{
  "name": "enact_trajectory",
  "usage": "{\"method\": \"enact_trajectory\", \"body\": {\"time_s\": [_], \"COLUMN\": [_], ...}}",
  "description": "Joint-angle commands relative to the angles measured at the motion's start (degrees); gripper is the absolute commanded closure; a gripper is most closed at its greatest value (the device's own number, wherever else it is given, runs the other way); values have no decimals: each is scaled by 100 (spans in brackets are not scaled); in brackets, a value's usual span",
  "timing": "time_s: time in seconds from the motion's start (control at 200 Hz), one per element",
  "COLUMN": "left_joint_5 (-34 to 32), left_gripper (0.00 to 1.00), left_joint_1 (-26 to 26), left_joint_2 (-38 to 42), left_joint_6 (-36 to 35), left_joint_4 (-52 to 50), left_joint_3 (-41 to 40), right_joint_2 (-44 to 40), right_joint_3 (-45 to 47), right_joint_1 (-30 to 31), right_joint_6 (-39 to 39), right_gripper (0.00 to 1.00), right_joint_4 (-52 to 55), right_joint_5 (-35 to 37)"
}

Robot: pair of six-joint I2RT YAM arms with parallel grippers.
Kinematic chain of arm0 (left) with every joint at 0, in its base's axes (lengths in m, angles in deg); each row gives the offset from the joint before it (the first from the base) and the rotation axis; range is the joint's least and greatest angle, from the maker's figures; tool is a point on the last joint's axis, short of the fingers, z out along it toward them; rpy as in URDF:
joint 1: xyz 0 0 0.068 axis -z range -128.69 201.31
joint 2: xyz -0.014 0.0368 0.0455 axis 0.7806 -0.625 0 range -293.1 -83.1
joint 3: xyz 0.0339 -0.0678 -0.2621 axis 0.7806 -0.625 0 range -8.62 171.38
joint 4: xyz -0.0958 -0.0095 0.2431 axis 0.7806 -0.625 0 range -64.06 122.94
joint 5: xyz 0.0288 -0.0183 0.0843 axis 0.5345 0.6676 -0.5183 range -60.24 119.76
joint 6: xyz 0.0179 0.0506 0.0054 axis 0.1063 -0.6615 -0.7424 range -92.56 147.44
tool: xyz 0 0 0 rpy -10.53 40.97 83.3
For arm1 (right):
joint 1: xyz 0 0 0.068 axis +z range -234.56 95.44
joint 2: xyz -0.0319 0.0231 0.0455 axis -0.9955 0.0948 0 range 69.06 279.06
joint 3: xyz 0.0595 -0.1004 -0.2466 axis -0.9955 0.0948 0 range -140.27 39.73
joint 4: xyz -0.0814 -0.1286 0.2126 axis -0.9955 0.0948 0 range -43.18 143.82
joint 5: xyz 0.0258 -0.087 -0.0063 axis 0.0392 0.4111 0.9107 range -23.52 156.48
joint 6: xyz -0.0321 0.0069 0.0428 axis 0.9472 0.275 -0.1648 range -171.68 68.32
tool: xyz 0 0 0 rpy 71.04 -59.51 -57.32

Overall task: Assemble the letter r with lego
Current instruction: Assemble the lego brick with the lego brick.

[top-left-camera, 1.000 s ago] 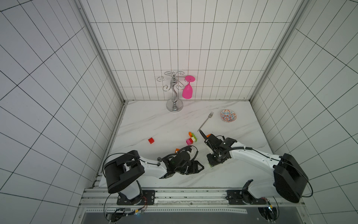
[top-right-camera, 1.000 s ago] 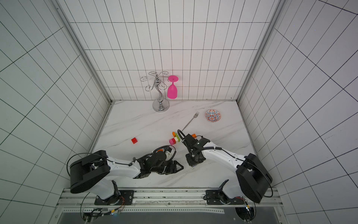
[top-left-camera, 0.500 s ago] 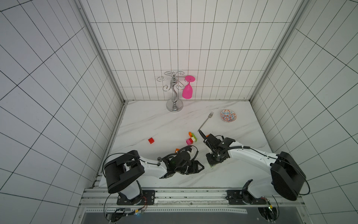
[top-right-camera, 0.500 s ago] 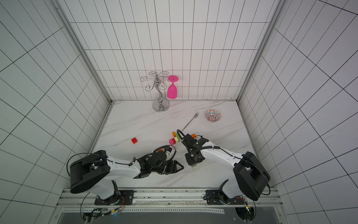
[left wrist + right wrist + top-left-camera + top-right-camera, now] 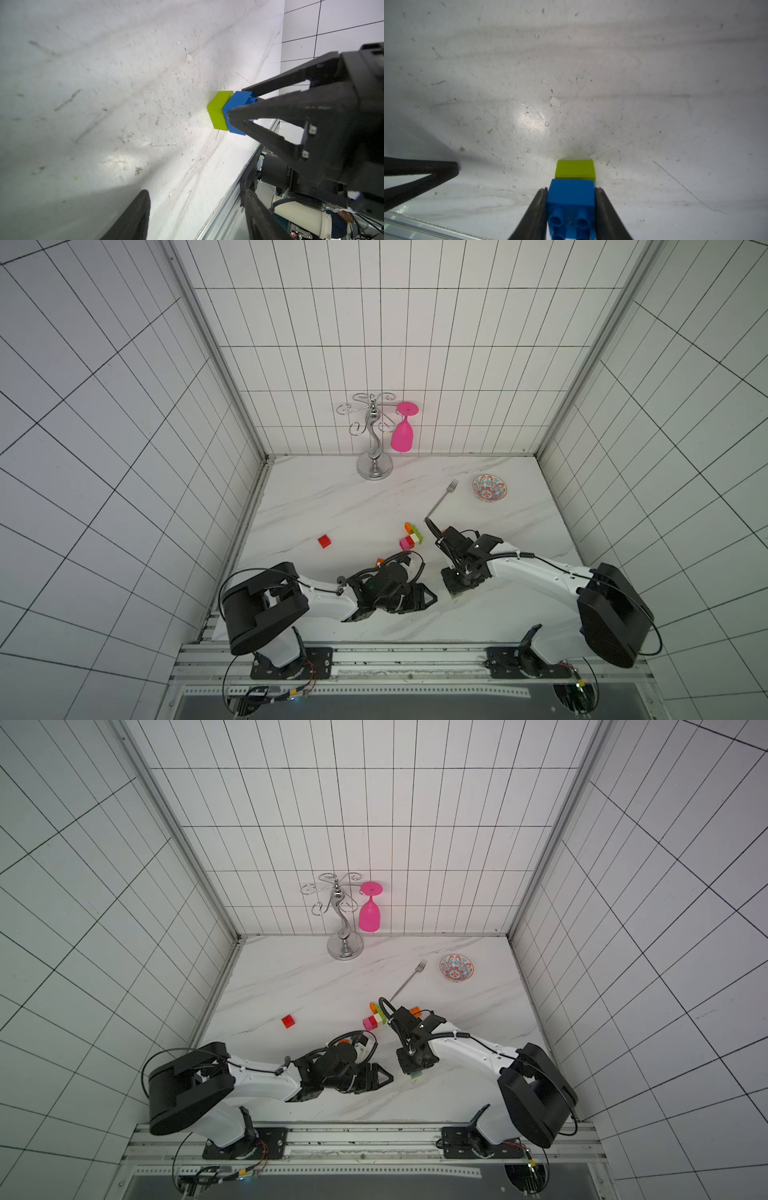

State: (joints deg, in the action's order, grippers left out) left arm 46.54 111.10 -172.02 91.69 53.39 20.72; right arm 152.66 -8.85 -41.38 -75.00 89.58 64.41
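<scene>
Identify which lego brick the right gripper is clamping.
The blue studded plastic brick, stacked on a lime green brick; the lone red brick lies ungripped.

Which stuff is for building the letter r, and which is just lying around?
For the job: blue brick held by the right gripper, lime brick stuck to it, red brick, brick cluster.
Lying about: fork, patterned bowl, pink glass, silver rack.
</scene>
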Motion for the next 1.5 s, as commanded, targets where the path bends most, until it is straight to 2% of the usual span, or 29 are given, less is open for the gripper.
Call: {"method": "enact_trajectory", "body": {"time_s": [0.0, 0.135, 0.445, 0.59, 0.79, 0.999, 1.109, 1.204, 1.359, 1.494], "left_joint_5": [-53, -107, -51, -93, -84, -41, -28, -26, -37, -93], "left_gripper": [36, 36, 36, 35, 36, 35, 36, 36, 36, 36], "left_joint_1": [-158, -187, -198, -235, -316, -420, -451, -459, -468, -476], "left_joint_2": [311, 505, 426, 502, 619, 722, 765, 806, 846, 953], "left_joint_6": [1, -74, -75, -97, -132, -176, -210, -211, -216, -222], "left_joint_4": [-40, -259, -232, -341, -467, -545, -621, -647, -663, -730], "left_joint_3": [-86, -74, 8, 10, -3, -15, -5, -3, -13, -54], "right_joint_2": [456, 491, 792, 948, 878, 492, 213, 59, -84, -14], "right_joint_3": [473, 674, 1077, 1064, 922, 1046, 1003, 1007, 1157, 1026], "right_joint_1": [24, -39, -302, -295, 28, 266, 266, 173, -49, -18], "right_joint_6": [-213, -403, -604, -583, -670, -941, -1049, -1116, -1302, -1326], "right_gripper": [100, 100, 100, 100, 100, 100, 100, 100, 100, 100], "right_joint_4": [-21, -221, -711, -611, -312, -602, -602, -656, -1101, -1254], "right_joint_5": [-249, -486, -1091, -856, -485, -954, -966, -1060, -1608, -1871]}}
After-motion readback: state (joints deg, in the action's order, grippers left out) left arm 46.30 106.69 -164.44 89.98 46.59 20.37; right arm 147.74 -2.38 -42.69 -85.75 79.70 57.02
